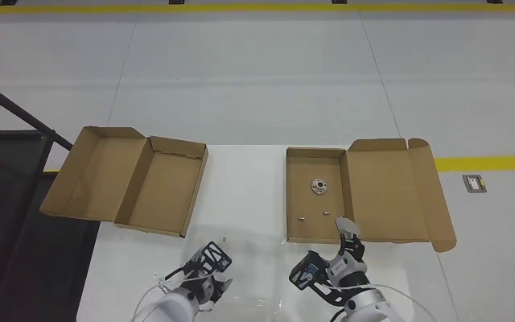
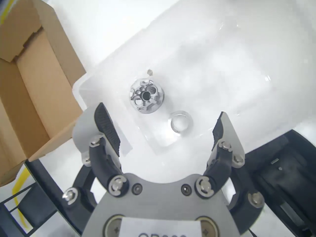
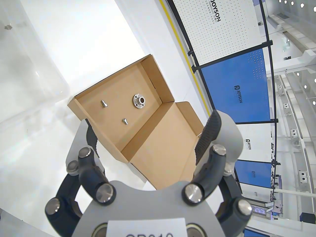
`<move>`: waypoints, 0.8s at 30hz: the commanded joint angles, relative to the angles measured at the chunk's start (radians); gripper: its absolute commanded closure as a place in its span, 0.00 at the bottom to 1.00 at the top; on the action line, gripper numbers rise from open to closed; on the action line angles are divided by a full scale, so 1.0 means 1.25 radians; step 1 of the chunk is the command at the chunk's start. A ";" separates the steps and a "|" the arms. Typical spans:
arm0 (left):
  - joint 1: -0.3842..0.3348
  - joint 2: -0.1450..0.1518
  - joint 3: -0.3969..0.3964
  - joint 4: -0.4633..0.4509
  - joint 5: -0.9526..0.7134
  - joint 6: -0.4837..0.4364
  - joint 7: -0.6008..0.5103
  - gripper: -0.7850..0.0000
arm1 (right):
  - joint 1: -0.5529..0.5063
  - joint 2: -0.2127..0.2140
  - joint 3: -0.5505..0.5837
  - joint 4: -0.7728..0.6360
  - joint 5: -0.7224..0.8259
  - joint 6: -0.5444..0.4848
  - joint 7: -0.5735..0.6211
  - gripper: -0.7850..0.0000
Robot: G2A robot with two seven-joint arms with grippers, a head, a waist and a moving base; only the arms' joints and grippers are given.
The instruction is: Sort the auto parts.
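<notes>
My left gripper (image 2: 161,114) hangs open above a clear plastic tray (image 2: 222,50). In the tray, just beyond its fingertips, lie a slotted metal hub (image 2: 147,96), a plain metal ring (image 2: 181,125) and a tiny loose piece (image 2: 149,71). My right gripper (image 3: 151,124) is open and holds nothing, standing near the front edge of the right cardboard box (image 3: 148,80). That box holds a round metal flange (image 3: 139,100) and two small bolts (image 3: 104,103) (image 3: 125,121). From above, the left gripper (image 1: 213,262) and right gripper (image 1: 350,240) sit at the table's near edge.
An open cardboard box (image 1: 161,193) with nothing in it lies at the left of the white table, its corner (image 2: 37,87) close beside my left gripper. The right box (image 1: 318,229) has its lid (image 1: 394,193) folded out to the right. A black frame (image 1: 32,129) stands off the table's left side.
</notes>
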 commanded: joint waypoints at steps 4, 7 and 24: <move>-0.112 -0.018 0.060 0.090 -0.027 0.049 -0.092 0.00 | 0.000 0.000 0.000 0.000 0.000 0.000 0.000 0.00; -0.161 -0.027 0.077 0.130 -0.055 0.073 -0.121 0.00 | 0.000 0.000 0.000 0.000 0.000 0.000 0.000 0.00; -0.255 -0.052 0.113 0.242 -0.077 0.147 -0.219 0.67 | 0.000 0.000 0.000 0.000 0.000 0.000 0.000 0.00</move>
